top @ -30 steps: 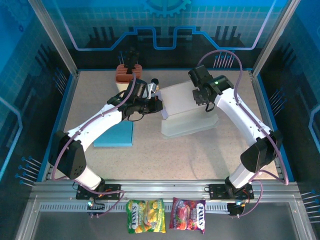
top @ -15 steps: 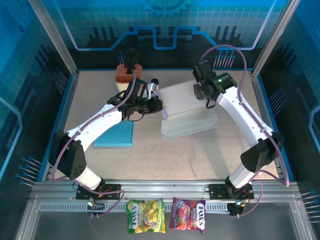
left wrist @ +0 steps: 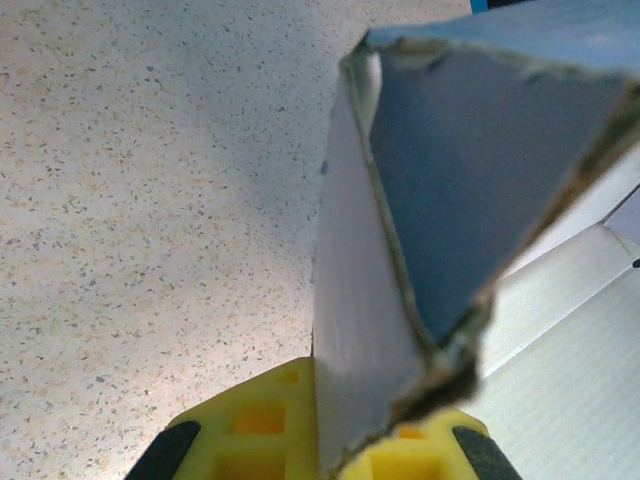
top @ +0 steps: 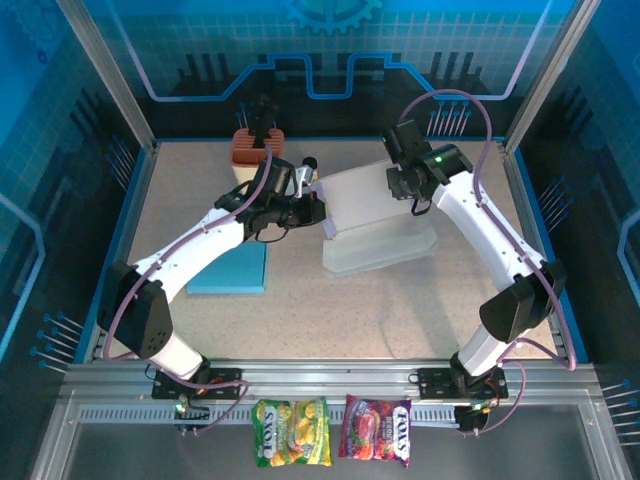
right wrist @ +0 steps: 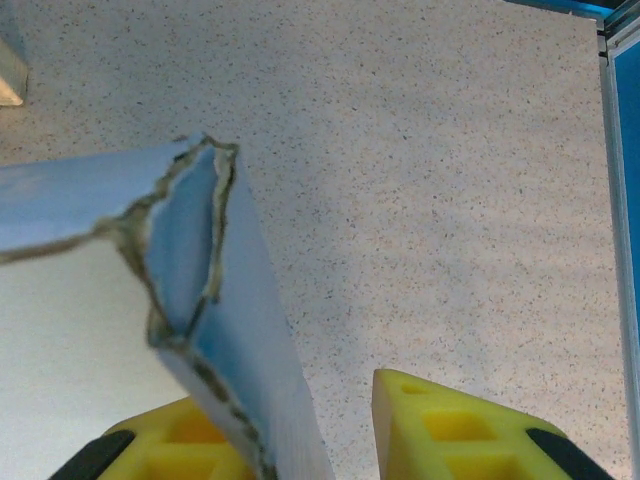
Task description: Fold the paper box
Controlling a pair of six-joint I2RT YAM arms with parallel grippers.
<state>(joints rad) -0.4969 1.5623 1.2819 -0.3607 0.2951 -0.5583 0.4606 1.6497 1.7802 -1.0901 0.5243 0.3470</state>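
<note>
The white paper box (top: 375,225) stands half-formed in the middle of the table, its walls raised and a flat flap lying toward the front. My left gripper (top: 318,208) is at the box's left end, shut on the upright left wall (left wrist: 350,330), which is pinched between the yellow fingers (left wrist: 250,430). My right gripper (top: 405,188) hangs at the back right corner of the box. It is open: the corner wall (right wrist: 260,330) leans against its left finger (right wrist: 170,440), and a gap separates the wall from the right finger (right wrist: 450,430).
A flat blue sheet (top: 230,270) lies left of the box under my left arm. A brown ribbed holder (top: 257,147) stands at the back. Two snack bags (top: 291,432) (top: 378,430) lie on the front rail. A blue table rim (right wrist: 620,150) runs close on the right.
My right gripper has shifted back and slightly up from over the box's right side to its back right corner. The left gripper and the box have held still.
</note>
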